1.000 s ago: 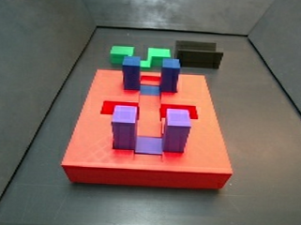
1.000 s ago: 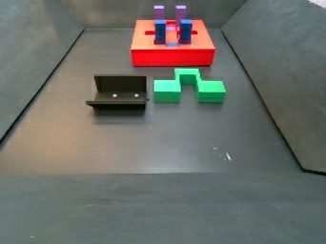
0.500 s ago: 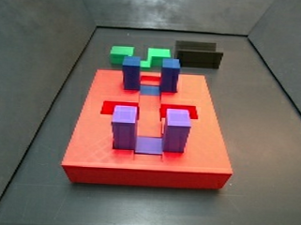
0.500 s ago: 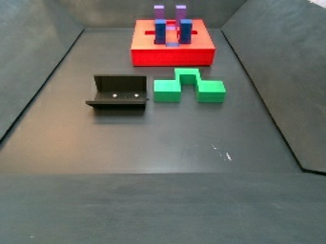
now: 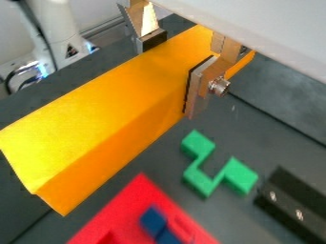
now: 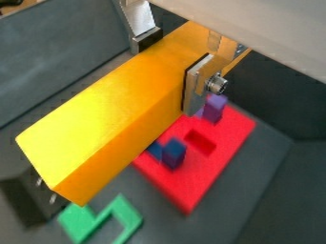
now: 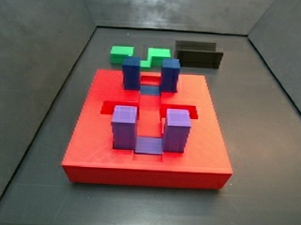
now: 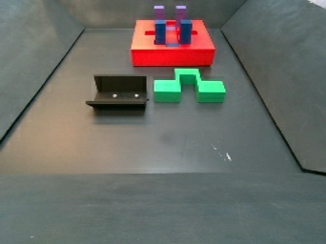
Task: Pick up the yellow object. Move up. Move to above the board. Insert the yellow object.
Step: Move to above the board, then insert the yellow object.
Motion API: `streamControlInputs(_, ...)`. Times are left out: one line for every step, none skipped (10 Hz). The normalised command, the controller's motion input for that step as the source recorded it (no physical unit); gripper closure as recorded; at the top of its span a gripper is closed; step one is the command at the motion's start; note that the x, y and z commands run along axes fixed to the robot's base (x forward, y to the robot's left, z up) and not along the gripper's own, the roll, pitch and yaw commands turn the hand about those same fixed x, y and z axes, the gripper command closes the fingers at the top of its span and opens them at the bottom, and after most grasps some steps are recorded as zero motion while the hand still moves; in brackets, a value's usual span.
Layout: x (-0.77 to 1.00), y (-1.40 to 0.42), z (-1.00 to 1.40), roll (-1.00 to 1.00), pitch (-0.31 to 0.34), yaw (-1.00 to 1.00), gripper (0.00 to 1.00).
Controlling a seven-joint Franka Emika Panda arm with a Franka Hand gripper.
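Dark grey floor, walled bay. Claw [image 5: 178,59] pinches bar [image 5: 114,119], high, out of side views. Board [image 6: 211,157] below. Step: move above board. Next: align with slot, lower.

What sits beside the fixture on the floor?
The green notched block lies beside the fixture, seen in both side views. The gripper, holding the yellow object, appears only in wrist views.

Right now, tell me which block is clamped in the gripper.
The yellow object, a long bar between the gripper's fingers. The green block lies on the floor beside the board.
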Motion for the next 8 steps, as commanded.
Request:
streamControlInputs(0.85, -1.40, 0.21, 0.02, 0.146, 0.02, 1.00)
streamControlInputs(0.50, -0.72, 0.12, 0.04, 0.162, 0.01, 1.00)
streamControlInputs(0.26, -0.33, 0.07, 0.04, 0.121, 0.00, 1.00)
streamControlInputs(0.14, -0.20, 0.05, 0.04, 0.068, 0.01, 1.00)
streamControlInputs(0.02, 0.00, 0.00, 0.00, 0.000, 0.00, 1.00)
streamControlInputs(0.05, 0.00, 0.00, 0.00, 0.000, 0.00, 1.00)
streamControlInputs(0.05, 0.00, 0.00, 0.00, 0.000, 0.00, 1.00)
streamControlInputs(0.03, 0.00, 0.00, 0.00, 0.000, 0.00, 1.00)
